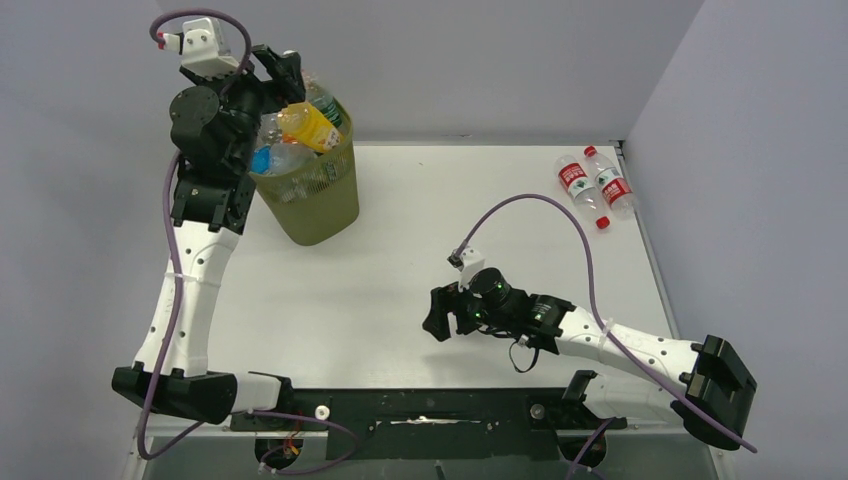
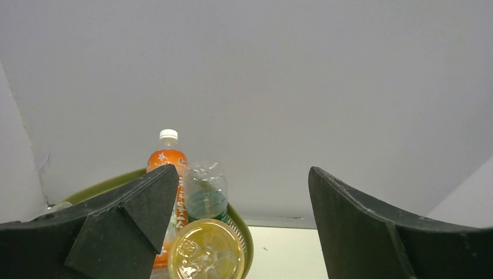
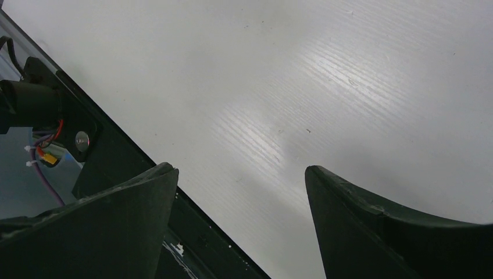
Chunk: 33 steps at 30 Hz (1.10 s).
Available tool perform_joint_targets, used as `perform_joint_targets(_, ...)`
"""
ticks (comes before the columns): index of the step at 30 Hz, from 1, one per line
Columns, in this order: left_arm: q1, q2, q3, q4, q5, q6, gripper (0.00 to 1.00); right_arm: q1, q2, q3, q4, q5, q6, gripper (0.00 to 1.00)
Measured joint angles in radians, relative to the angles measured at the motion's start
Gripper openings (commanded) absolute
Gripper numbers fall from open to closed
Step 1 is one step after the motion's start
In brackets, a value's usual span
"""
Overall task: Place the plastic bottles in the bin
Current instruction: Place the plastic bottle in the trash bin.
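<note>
Bottles fill the bin (image 1: 312,205) at the far left of the surface (image 1: 450,190), heaped past its rim. A yellow one (image 1: 308,126) lies across the top, a green-labelled one (image 1: 323,100) is behind it, and a blue-capped one (image 1: 262,158) is tucked by the near wall. From where I stand the job looks mostly done.

What is left, as far as I can see, is a pair of red-labelled bottles (image 1: 592,185). They lie side by side, touching, in the far right corner of the surface, well apart from the bin and from both arms. I see no other loose bottles on the surface.

The left arm (image 1: 190,290) reaches up over the bin. Its jaws stand apart with nothing between them, and the wrist view looks past them onto the bottles in the bin. The right arm (image 1: 600,340) lies low near the front edge. Its jaws are also apart and empty, with only bare surface beneath them.

I would guess the right arm is the one to fetch the last pair. With the pile this high, whatever goes on top may well roll off.
</note>
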Motion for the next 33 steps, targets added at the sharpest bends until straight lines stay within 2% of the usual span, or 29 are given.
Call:
perform_joint_targets(3,0.0,-0.002,0.032,-0.044,0.039,-0.021,0.84,0.0,0.0,0.0,0.002,0.0,-0.001,0.99)
perform_joint_targets(9,0.0,0.0,0.078,-0.132,0.126,-0.069,0.84,0.0,0.0,0.0,0.006,0.0,-0.008,0.98)
perform_joint_targets(15,0.0,0.026,0.188,-0.218,0.211,-0.118,0.84,-0.003,0.0,0.0,0.003,0.01,-0.013,0.98)
perform_joint_targets(18,-0.011,0.04,0.232,-0.245,0.26,-0.145,0.84,-0.043,0.002,0.006,-0.009,0.002,-0.014,0.99)
perform_joint_targets(24,-0.135,0.076,0.247,-0.28,0.284,-0.172,0.84,-0.328,0.049,0.126,-0.094,-0.027,-0.053,0.96)
perform_joint_targets(28,-0.226,0.077,0.169,-0.286,0.289,-0.184,0.84,-0.567,0.102,0.271,-0.136,-0.033,-0.123,0.94)
perform_joint_targets(33,-0.239,0.077,0.039,-0.286,0.312,-0.21,0.85,-0.842,0.202,0.376,-0.129,-0.045,-0.201,0.93)
